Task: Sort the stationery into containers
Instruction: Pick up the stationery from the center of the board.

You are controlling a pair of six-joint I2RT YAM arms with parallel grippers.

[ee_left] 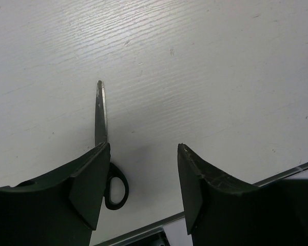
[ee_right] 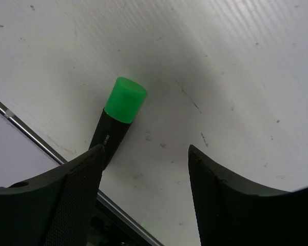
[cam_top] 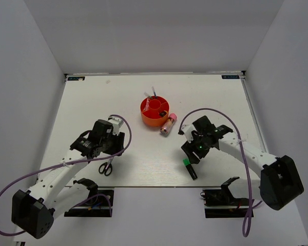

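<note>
The round orange tub (cam_top: 146, 114) stands mid-table with a thin white pen (cam_top: 153, 93) and small items in it. A pink-capped clear tube (cam_top: 168, 124) lies against its right side. Black-handled scissors (cam_top: 106, 166) (ee_left: 100, 115) lie near the front edge, and my left gripper (cam_top: 112, 152) (ee_left: 142, 145) hovers open just above them; one handle loop shows beside its left finger and nothing is between the jaws. The green-capped black highlighter (cam_top: 190, 169) (ee_right: 118, 115) lies by the front edge. My right gripper (cam_top: 191, 156) (ee_right: 146, 147) is open over the table beside it and holds nothing.
The table's metal front edge (ee_left: 205, 205) (ee_right: 41, 143) runs close behind both grippers. White walls enclose the table on three sides. Purple cables (cam_top: 126, 134) loop off both arms, and the arm base clamps (cam_top: 90, 197) sit at the near edge.
</note>
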